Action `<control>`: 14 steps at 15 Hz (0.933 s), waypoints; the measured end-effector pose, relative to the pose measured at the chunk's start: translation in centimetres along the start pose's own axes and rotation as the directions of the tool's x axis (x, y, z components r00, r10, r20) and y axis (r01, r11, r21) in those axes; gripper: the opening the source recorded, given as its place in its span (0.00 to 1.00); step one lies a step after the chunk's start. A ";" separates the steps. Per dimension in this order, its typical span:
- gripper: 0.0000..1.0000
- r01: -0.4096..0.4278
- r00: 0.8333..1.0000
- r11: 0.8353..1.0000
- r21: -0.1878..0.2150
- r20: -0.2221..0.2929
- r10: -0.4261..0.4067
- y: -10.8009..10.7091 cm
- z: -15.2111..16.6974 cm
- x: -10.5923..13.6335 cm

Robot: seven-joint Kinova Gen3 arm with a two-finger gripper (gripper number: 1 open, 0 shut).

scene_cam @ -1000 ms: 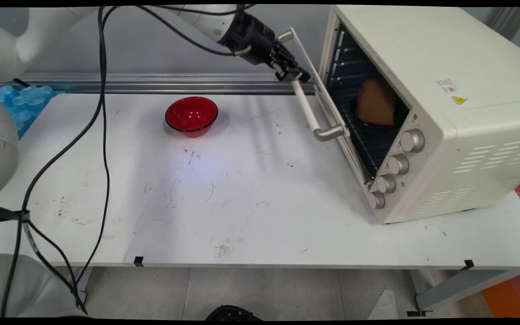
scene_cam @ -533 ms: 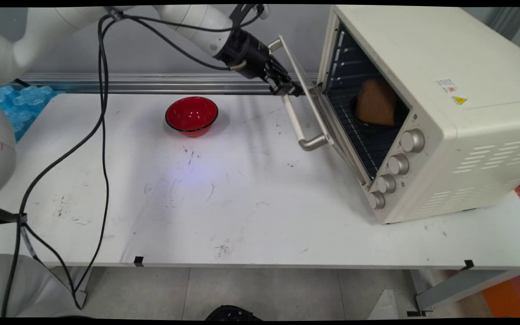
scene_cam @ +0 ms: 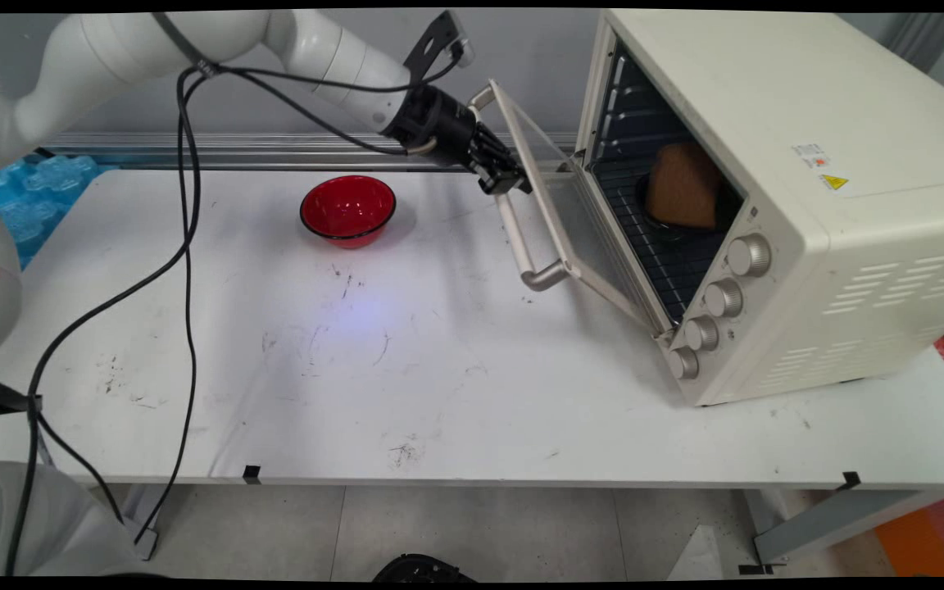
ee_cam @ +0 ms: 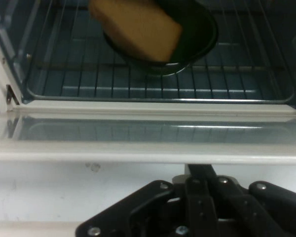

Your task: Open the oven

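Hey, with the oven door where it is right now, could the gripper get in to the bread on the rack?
Probably not yet. The gripper is shut on the door handle, and the glass door hangs only partly open, slanting between it and the bread in its dark dish on the rack.

The white arm (scene_cam: 152, 41) enters from upper left of main view and runs approx. level along the top, then bends down at the forearm toward the right. The wrist (scene_cam: 357, 70) slopes down-right and ends in the black gripper (scene_cam: 511, 182), which points right and a bit down, well above the table level. A black bracket (scene_cam: 437, 37) stands up from the wrist, w/ a thin cable going to it. Black cables (scene_cam: 187, 246) hang from the arm in long loops on the left side. In hand view only the gripper's black linkage (ee_cam: 197, 210) shows, at bottom edge, centre-right, w/ small silver screws on it.
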 end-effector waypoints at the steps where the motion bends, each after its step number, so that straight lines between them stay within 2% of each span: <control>1: 0.00 -0.001 1.000 1.000 0.002 -0.005 0.001 -0.1 0.1 -0.6; 14: 0.00 -0.044 0.998 0.999 0.004 -0.035 0.044 -0.7 0.6 -7.1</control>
